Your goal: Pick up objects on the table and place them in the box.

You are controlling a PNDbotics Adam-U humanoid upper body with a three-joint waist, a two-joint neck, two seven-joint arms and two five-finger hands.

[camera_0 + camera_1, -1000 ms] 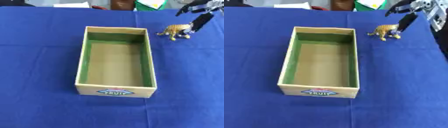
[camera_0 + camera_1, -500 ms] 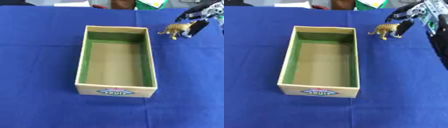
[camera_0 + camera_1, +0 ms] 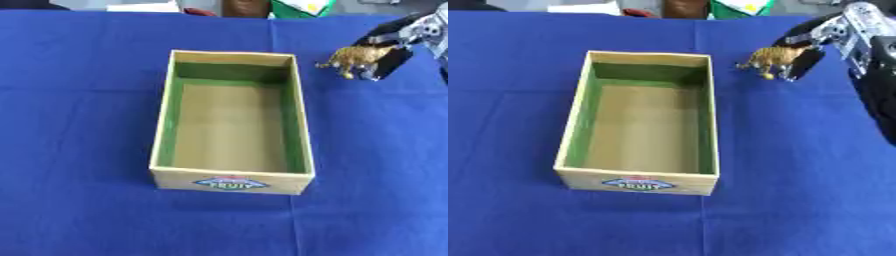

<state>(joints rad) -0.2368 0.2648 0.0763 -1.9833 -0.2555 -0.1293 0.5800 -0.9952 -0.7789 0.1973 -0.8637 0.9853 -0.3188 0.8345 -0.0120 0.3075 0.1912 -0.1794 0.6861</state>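
The right hand (image 3: 820, 37) comes in from the upper right, its dark fingers (image 3: 801, 58) curled down and pinching a small orange striped tiger figure (image 3: 768, 59) — the toy sits between the fingertips, its head pointing away from them toward the box (image 3: 232, 181). The open cardboard box, green-lined with a "FRUIT" label on its near wall, stands on the blue tablecloth (image 3: 79, 110) — well apart from the fingers, to their left and nearer the camera.

A blue-clothed table (image 3: 79, 100) carries an open cardboard box (image 3: 233, 180).
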